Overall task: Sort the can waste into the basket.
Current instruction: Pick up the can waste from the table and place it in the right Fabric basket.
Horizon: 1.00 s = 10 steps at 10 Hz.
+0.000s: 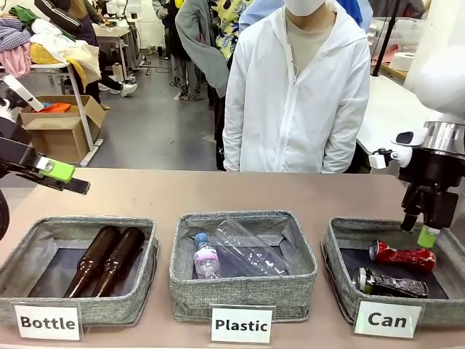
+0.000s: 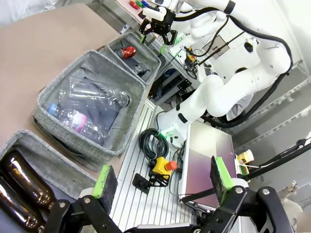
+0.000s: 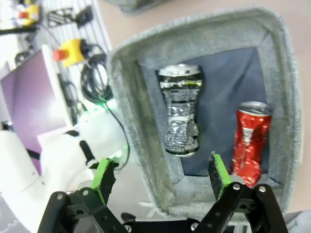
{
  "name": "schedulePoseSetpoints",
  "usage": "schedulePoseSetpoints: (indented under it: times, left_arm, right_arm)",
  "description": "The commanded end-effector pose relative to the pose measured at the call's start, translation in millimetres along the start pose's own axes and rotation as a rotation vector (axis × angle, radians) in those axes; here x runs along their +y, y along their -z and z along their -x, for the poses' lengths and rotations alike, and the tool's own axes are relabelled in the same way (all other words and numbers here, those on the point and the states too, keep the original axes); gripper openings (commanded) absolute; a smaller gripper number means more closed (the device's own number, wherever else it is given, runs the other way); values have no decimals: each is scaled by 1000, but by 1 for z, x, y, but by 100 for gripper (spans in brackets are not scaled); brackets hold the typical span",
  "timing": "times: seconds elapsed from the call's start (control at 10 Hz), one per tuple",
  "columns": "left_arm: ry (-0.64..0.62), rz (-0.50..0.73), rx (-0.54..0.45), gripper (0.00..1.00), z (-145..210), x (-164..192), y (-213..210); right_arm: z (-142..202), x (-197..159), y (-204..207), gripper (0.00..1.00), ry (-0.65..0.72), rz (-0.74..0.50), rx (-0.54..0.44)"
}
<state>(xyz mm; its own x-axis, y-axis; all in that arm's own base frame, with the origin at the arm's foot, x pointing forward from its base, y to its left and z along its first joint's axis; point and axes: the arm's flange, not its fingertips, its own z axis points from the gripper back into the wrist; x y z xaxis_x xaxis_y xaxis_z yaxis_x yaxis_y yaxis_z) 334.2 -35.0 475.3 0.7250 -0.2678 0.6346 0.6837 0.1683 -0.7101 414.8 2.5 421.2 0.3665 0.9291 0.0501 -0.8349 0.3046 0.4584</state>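
Inspecting the counter [image 1: 152, 193]: three grey woven bins in a row along the near edge, signed "Bottle", "Plastic" and "Can"; basket [image 1: 341, 273] signed "Can" at the robot's right end; inside it, on the dark lining, both cans lying on their sides, apart from each other; red can [image 1: 402, 256] toward the far wall, black-and-silver can [image 1: 390, 284] nearer the sign; in the right wrist view, red can [image 3: 248, 141] and black-and-silver can [image 3: 180, 114] lying side by side, both crumpled.

Right gripper [image 1: 419, 228] poised above the far right corner of the basket, just over the red can; fingers [image 3: 218, 175] spread apart, released, grasping nothing; in the left wrist view, right gripper [image 2: 158, 30] seen far off above the same basket [image 2: 146, 52].

Left gripper [image 1: 62, 177] raised at the counter's left side, above and behind the Bottle bin [image 1: 22, 262]; fingers [image 2: 104, 179] wide apart, released, empty.

Bottle bin holding two brown glass bottles [image 1: 104, 259] lying side by side; Plastic bin [image 1: 243, 287] in the middle holding clear plastic bottles [image 1: 232, 251], one with a blue cap and a pink label.

Person in a white jacket [image 1: 296, 94] standing at the far side, behind the middle of the counter.
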Motion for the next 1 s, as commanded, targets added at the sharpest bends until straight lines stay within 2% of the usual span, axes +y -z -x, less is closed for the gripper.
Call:
schedulePoseSetpoints:
  times: [0.0, 0.1, 0.3, 0.4, 0.5, 0.6, 0.7, 0.9]
  left_arm:
    - [2, 4, 4, 100, 2, -2, 1]
    - [2, 4, 4, 100, 2, -2, 1]
    - [2, 4, 4, 100, 2, -2, 1]
    - [2, 4, 4, 100, 2, -2, 1]
    - [2, 4, 4, 100, 2, -2, 1]
    - [2, 4, 4, 100, 2, -2, 1]
    - [2, 4, 4, 100, 2, -2, 1]
    - [2, 4, 4, 100, 2, -2, 1]
  right_arm:
    - [3, 1, -15, 100, -91, -84, -194]
    - [4, 5, -21, 100, -2, -17, -456]
    - [11, 23, -15, 100, -89, -263, -699]
    - [14, 29, -13, 100, -74, -350, -830]
    - [16, 35, -13, 100, -57, -392, -972]
    - [16, 45, -8, 100, -100, -417, -1071]
    - [15, 46, -2, 100, -87, -402, -1085]
    - [15, 54, 10, 100, -89, -377, -1027]
